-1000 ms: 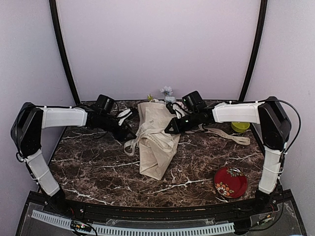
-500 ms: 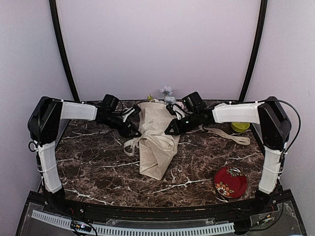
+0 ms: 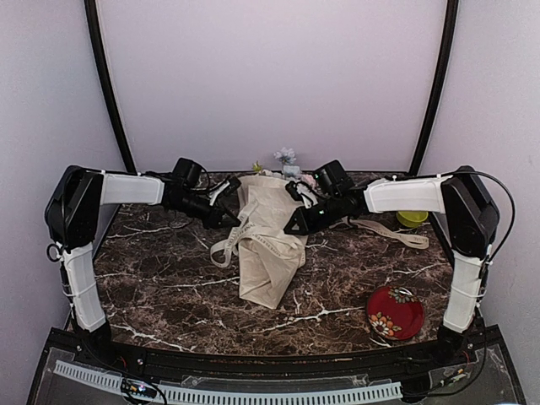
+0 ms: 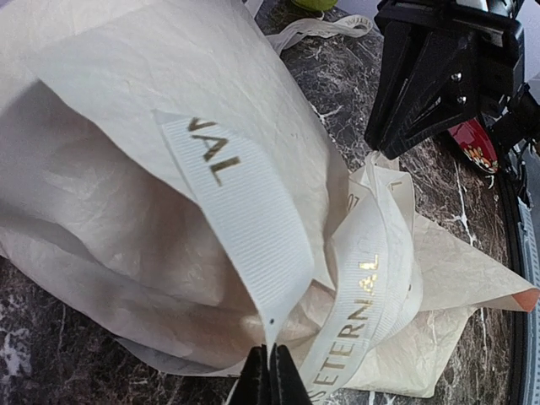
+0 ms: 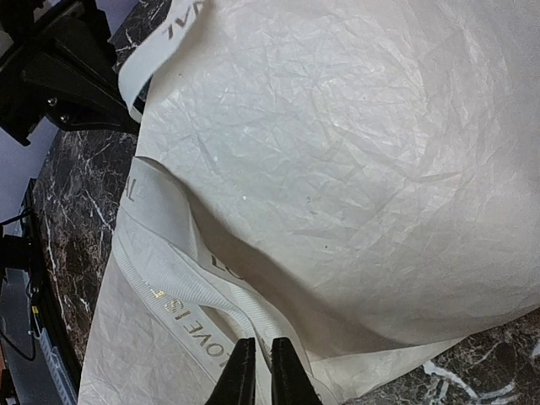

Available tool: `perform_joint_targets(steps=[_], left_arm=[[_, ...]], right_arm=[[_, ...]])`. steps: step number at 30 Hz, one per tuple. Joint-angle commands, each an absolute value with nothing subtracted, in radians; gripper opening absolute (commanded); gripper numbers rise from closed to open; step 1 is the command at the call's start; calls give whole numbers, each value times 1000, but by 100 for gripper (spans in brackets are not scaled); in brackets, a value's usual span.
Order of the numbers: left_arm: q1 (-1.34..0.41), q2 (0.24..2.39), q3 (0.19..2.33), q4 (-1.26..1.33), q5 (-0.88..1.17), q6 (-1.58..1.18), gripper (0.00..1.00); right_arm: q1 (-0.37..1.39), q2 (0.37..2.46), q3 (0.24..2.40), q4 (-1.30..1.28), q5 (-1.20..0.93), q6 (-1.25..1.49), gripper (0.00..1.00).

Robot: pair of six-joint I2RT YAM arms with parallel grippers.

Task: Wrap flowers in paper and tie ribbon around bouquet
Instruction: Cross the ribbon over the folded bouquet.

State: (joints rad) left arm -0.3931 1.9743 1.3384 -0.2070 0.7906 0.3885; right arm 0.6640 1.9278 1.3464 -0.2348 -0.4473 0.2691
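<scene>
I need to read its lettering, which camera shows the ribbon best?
Left wrist: the ribbon crosses close up, gold lettering legible. Right wrist shows a shorter lettered stretch; top view only thin loops.

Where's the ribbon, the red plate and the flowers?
the ribbon (image 4: 245,211), left wrist view, on the flat strip with gold letters
the red plate (image 3: 395,312), top view, on its red middle
the flowers (image 3: 285,155), top view, on the pale bloom
</scene>
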Motion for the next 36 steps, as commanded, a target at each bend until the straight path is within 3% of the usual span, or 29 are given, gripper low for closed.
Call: perform_joint_targets(steps=[1, 9, 18, 33, 36], left_arm=[[-368, 1844, 1327, -186, 759, 379, 0], [-354, 1650, 1386, -127, 517, 361, 0], [-354, 1493, 1445, 110, 352, 283, 0], [-554, 1852, 2025, 82, 567, 169, 0], [-556, 1903, 2051, 90, 609, 125, 0]], right_arm=[[664, 1897, 1333, -226, -440, 258, 8], [663, 1874, 1330, -243, -428, 241, 12], [661, 1850, 1365, -263, -443, 207, 39], [654, 1720, 1618, -107, -545, 200, 61], [655, 1742, 1666, -98, -541, 217, 63]])
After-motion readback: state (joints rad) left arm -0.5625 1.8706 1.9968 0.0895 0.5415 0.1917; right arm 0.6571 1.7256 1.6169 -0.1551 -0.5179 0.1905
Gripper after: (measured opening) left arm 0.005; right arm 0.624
